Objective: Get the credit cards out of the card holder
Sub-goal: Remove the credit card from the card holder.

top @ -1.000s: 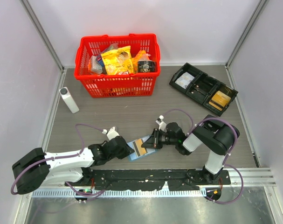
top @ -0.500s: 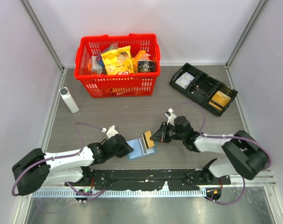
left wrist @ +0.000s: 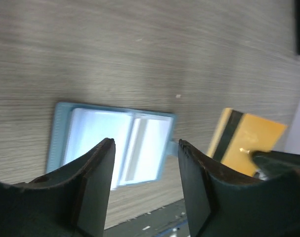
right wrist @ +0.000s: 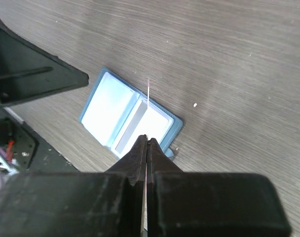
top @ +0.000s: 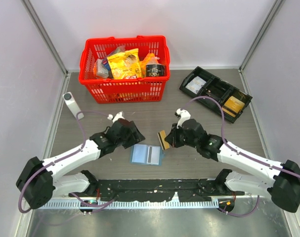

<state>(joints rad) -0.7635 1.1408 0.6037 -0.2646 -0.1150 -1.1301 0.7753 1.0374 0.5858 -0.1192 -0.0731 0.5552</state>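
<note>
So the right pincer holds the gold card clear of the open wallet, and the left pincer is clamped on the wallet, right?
Not quite. The left pincer is open and grips nothing: the left wrist view shows the wallet lying free between its spread jaws. The rest stands: the right pincer is shut on the gold card, clear of the open wallet.

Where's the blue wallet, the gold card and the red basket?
wallet point(top: 146, 154), top view, its open inside.
card point(left wrist: 258, 136), left wrist view, its gold face.
basket point(top: 124, 92), top view, its front wall.
</note>
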